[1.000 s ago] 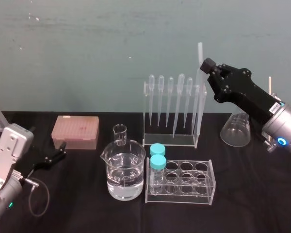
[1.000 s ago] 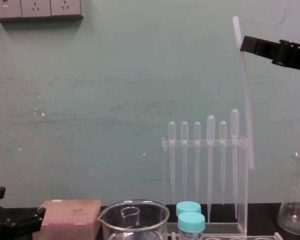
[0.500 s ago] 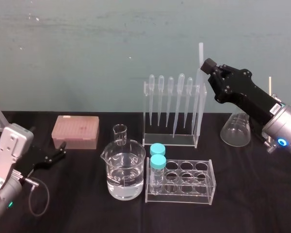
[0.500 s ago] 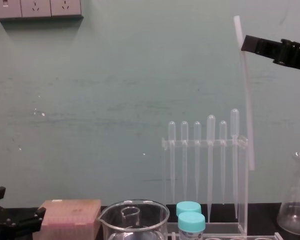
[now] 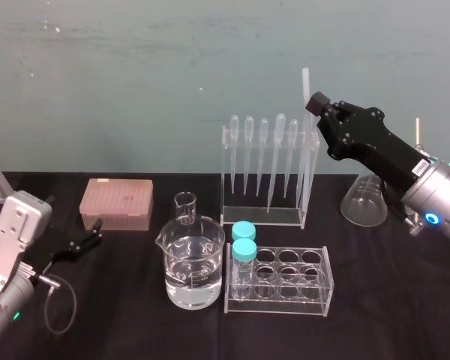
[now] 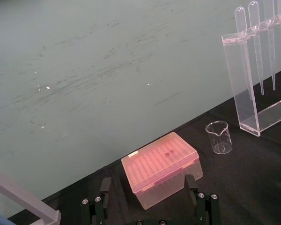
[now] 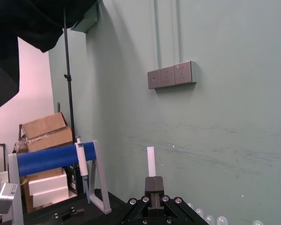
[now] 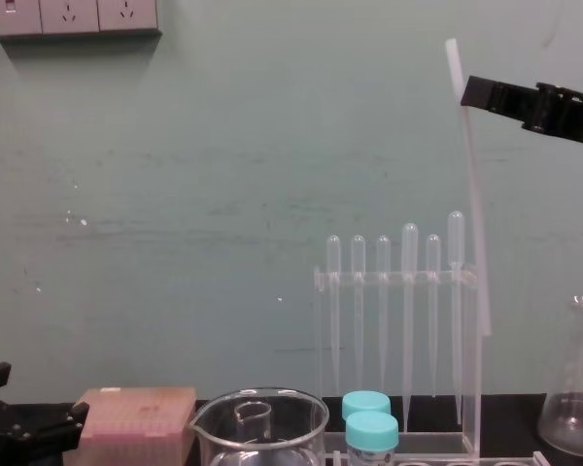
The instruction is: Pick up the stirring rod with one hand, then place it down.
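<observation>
The stirring rod (image 5: 305, 84) is held near-upright and slightly tilted in the upper right of the head view. It is clamped close to its upper end by the right gripper (image 5: 315, 100), whose jaws are closed narrowly on it, with a short stub standing above them in the right wrist view (image 7: 151, 161). In the chest view the rod (image 8: 472, 184) hangs well clear of the table (image 5: 135, 322). Its lower end lies just beside the right end of the pipette rack (image 5: 264, 216), and whether the two touch cannot be told. The pick-up is judged complete and the placing step is judged to be in hand. The next move calls for the rod to be carried clear of the rack and of the flask (image 5: 364, 201) at the right, lowered toward bare table and laid down before the jaws are opened. The left gripper (image 5: 97, 229) is parked low at the left beside the pink box (image 5: 116, 204), and its jaws are spread wide in the left wrist view.
</observation>
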